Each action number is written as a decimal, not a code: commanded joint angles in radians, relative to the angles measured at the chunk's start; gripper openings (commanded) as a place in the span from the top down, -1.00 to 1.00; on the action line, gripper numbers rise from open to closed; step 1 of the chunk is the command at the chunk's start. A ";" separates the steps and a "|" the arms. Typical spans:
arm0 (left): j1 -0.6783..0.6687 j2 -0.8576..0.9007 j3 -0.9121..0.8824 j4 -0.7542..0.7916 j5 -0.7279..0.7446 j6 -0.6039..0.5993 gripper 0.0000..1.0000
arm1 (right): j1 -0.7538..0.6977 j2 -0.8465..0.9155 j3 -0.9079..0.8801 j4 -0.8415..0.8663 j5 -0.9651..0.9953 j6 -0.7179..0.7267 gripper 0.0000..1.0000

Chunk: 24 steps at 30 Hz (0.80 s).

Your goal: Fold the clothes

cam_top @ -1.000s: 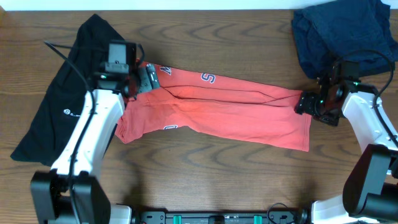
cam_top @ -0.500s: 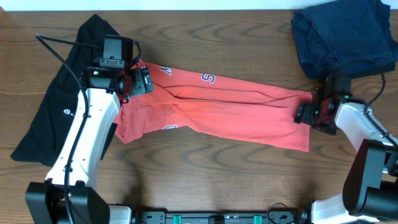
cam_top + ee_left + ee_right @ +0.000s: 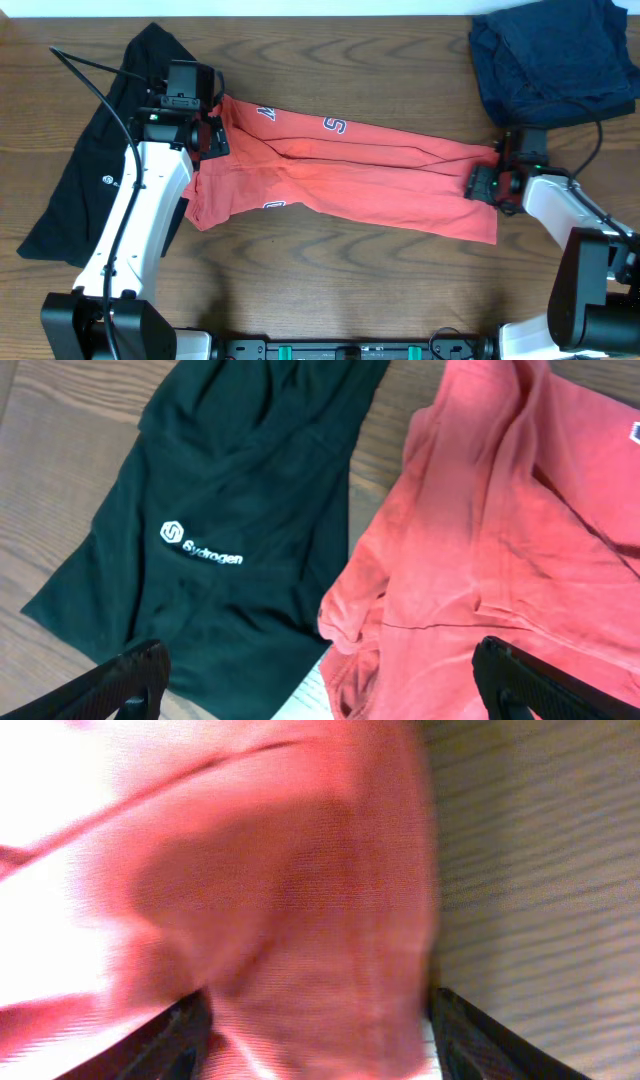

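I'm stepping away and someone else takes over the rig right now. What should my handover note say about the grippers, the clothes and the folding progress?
Left gripper: open, empty, above the red shirt's left end, beside the black shirt.
Right gripper: open, fingers straddling the red shirt's right edge.
Done: the red shirt lies stretched across the table, apparently folded lengthwise.
Left: grip both ends, finish the red shirt, then fold the black shirt and the bunched navy garment.

Soft, even light fills the overhead view, with faint shadows on the tabletop (image 3: 330,290). The right wrist view is blurred; glare whitens the shirt (image 3: 280,900) away from the tabletop.
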 commanded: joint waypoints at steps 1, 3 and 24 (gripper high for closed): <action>0.022 0.002 0.005 -0.008 -0.032 0.010 -0.96 | 0.054 0.050 -0.035 -0.017 -0.057 0.094 -0.34; 0.030 0.002 0.005 -0.016 -0.032 0.010 -0.96 | 0.066 0.062 -0.035 -0.020 -0.046 0.136 -0.30; 0.032 0.002 0.063 -0.070 -0.031 0.009 -0.96 | -0.258 -0.032 0.168 -0.364 -0.073 -0.045 0.98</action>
